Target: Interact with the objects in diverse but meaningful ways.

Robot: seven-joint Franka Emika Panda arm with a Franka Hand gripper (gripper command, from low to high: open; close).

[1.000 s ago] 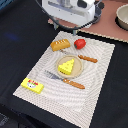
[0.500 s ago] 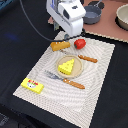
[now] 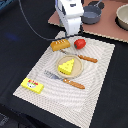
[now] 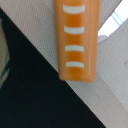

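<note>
Hand: fingertips only faintly visible by the white arm point(image 3: 70, 15) in the exterior view, but they are spread.
Position: arm hangs above the bread loaf point(image 3: 59, 45), which fills the wrist view, suggesting a grasp is being lined up.
Loaf: lies on the placemat point(image 3: 100, 70), near its corner, just beside the red fruit point(image 3: 80, 43).
Cheese wedge point(image 3: 66, 65): sits on the plate point(image 3: 79, 72), knife point(image 3: 83, 57) and fork point(image 3: 64, 80) on either side, like a meal setting.
Yellow box point(image 3: 32, 85): near the placemat's edge.
Grey pot point(image 3: 92, 12): on the worktop point(image 3: 20, 45), beyond the placemat.
</note>
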